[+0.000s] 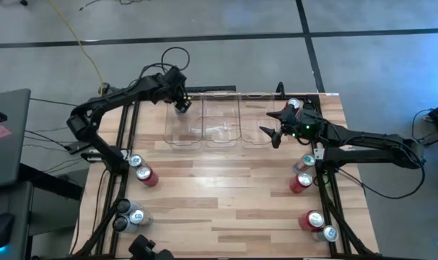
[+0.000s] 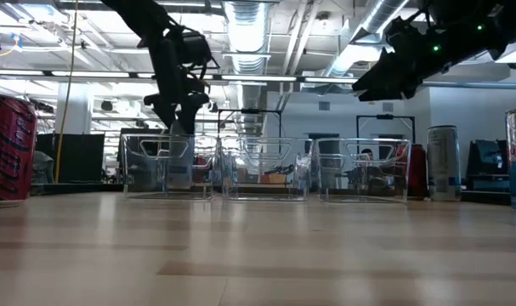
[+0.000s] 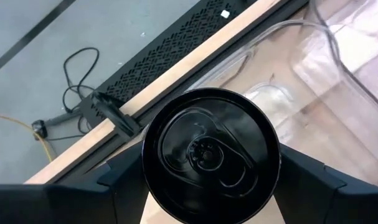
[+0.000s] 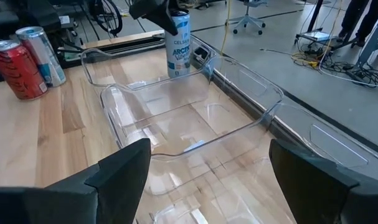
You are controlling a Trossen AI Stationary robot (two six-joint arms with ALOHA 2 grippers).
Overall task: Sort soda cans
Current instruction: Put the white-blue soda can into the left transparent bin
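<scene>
The wooden table (image 1: 226,188) stands on a grey floor in a large room with pipes and strip lights under the ceiling. Three clear plastic bins (image 1: 221,119) stand side by side at its far edge. The left gripper (image 1: 182,105) holds a pale blue can (image 4: 178,43) with a dark top upright at the leftmost bin, fingers closed on its sides. The right gripper (image 1: 273,130) hangs wide open and empty over the rightmost bin; other soda cans (image 1: 142,170) stand along both table sides.

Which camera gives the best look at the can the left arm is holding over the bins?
The right wrist view: the can shows side-on, label readable, in the left gripper. The left wrist view shows only its dark top. In the high view the gripper mostly hides it; in the low view it shows through the clear bin.
</scene>
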